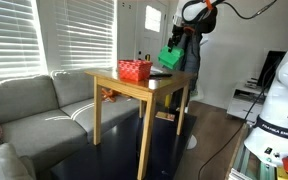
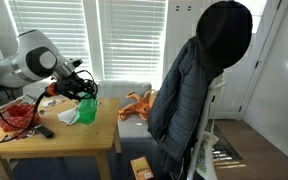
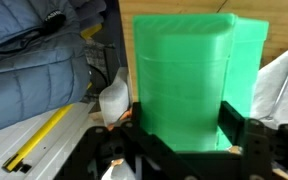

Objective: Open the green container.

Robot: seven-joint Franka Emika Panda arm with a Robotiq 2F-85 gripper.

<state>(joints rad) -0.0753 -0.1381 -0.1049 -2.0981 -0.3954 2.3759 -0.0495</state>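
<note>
The green container is a bright green plastic box that fills the middle of the wrist view. My gripper is shut on it, with a black finger on each side wall. In both exterior views the green container hangs in the gripper a little above the wooden table, near the table's edge and slightly tilted. I cannot tell whether its lid is open or closed.
A red mesh basket stands on the table beside the container. A white crumpled bag and a black remote lie on the table. A dark jacket hangs on a coat stand. A grey sofa is beside the table.
</note>
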